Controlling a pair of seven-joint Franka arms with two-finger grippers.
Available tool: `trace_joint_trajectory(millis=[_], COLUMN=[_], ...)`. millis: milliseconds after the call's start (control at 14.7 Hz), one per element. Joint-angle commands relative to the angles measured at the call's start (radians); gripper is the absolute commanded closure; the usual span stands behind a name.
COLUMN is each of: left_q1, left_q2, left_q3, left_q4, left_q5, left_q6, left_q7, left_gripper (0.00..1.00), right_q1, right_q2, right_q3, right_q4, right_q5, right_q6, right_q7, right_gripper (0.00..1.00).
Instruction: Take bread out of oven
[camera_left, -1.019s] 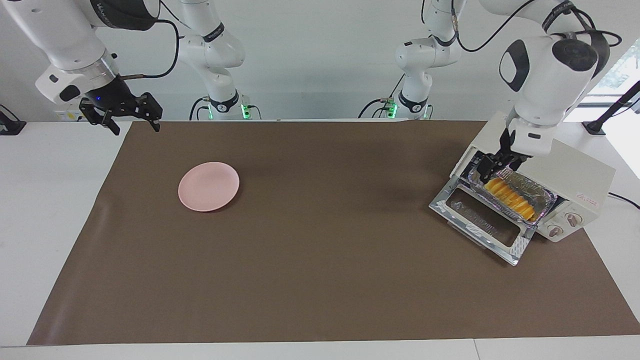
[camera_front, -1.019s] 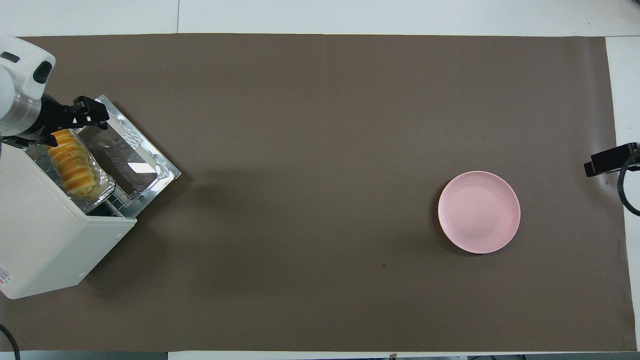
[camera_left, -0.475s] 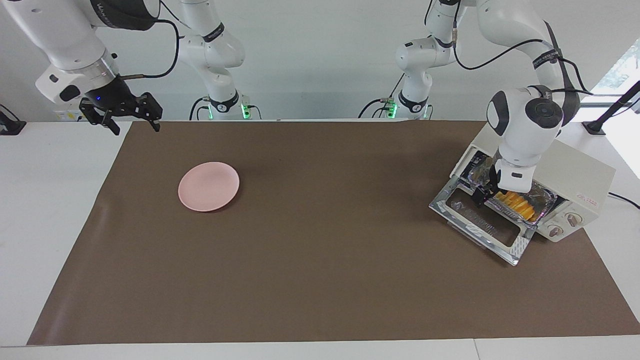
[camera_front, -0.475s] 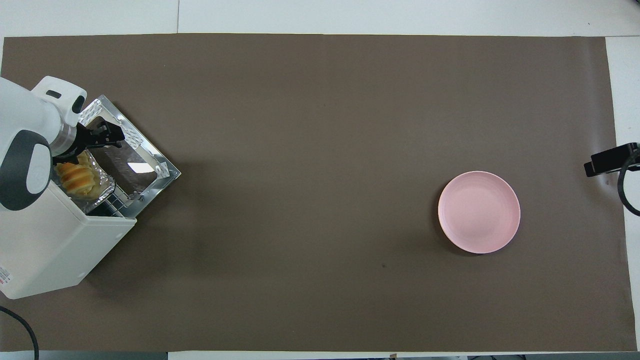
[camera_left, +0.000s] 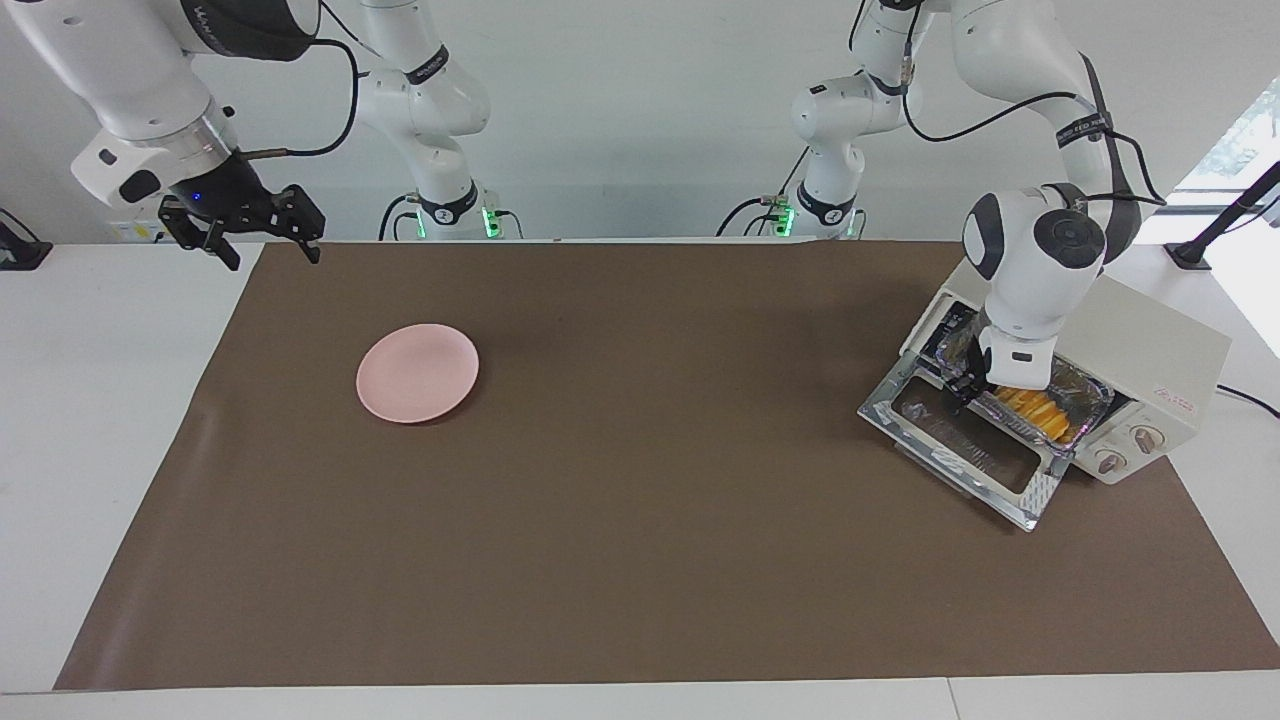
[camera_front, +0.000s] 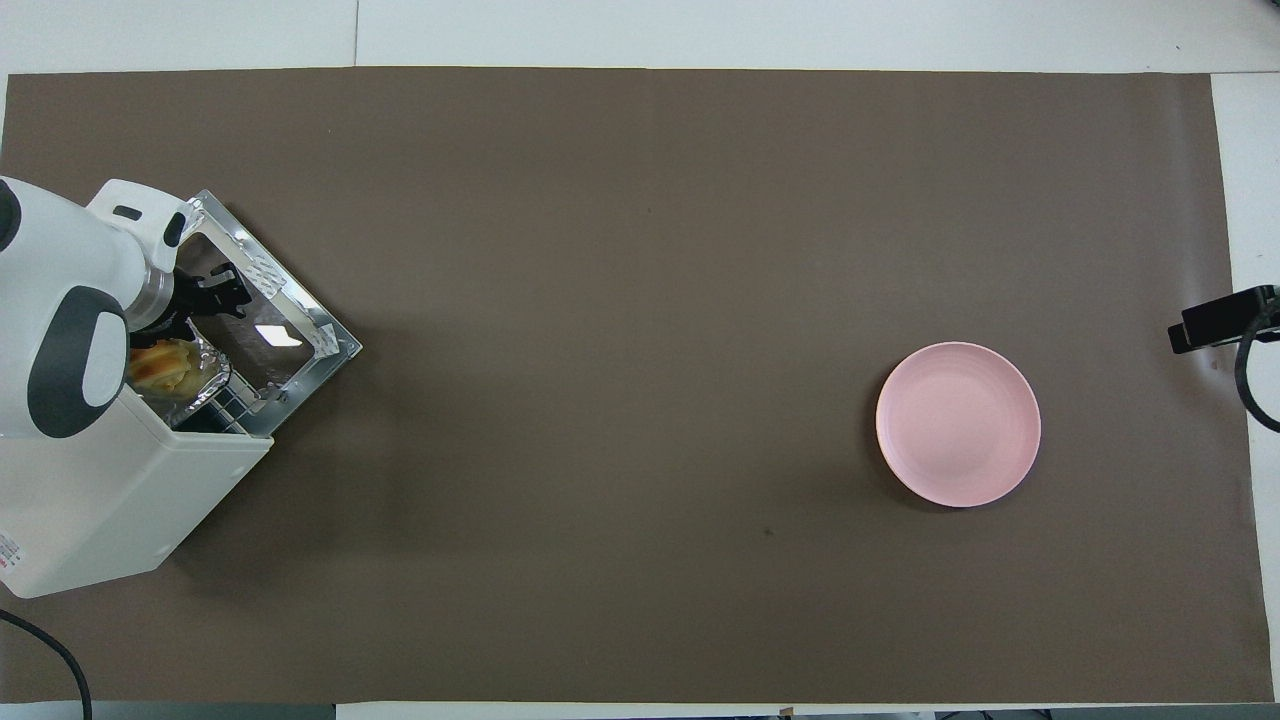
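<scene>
- Change: the left hand (camera_left: 972, 388) has dropped from above the oven (camera_left: 1150, 350) into its open mouth and now sits low over the bread (camera_left: 1040, 412).
- Its fingers are narrowing; whether they grip the loaf yet I cannot tell.
- Meaning: a grasp seems to be starting; the bread lies under this hand in the foil tray (camera_left: 1085, 398), not yet out.
- The right hand (camera_left: 240, 232) waits open and empty, well apart from the oven, near the pink plate (camera_left: 417, 372).
- Count: one oven, one loaf, one tray, one plate, two hands, one surface (camera_left: 640, 560).

White arms (camera_left: 1040, 270), black cables (camera_left: 1000, 105)
</scene>
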Motion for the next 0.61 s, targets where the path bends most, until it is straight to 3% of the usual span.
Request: trace_joint_trajectory(millis=[0, 204, 272, 408, 543], left_q1=[0.008, -0.030, -0.092, -0.192, -0.297], left_q2=[-0.018, -0.013, -0.006, 0.045, 0.101], left_q3=[-0.002, -0.007, -0.007, -0.013, -0.011], left_q4=[-0.031, -0.016, 0.013, 0.126, 0.263], left_q5=[0.031, 0.063, 0.100, 0.080, -0.057], left_q6=[0.016, -0.012, -0.017, -0.055, -0.075], left_q7=[-0.017, -0.009, -0.005, -0.008, -0.008], left_gripper=[1.00, 1.00, 1.00, 1.00, 1.00], right_q1=[-0.011, -0.011, -0.011, -0.011, -0.011], right_q2=[-0.021, -0.021, -0.021, -0.021, -0.021], right_q3=[0.008, 0.008, 0.008, 0.008, 0.008], right_q4=[-0.023, -0.023, -0.024, -0.023, -0.023], right_q5=[0.017, 0.017, 0.017, 0.017, 0.017], right_q6=[-0.004, -0.004, -0.004, -0.004, -0.004], right_q7=[0.008, 0.008, 0.008, 0.008, 0.008], right_gripper=[0.00, 0.00, 0.00, 0.00, 0.00])
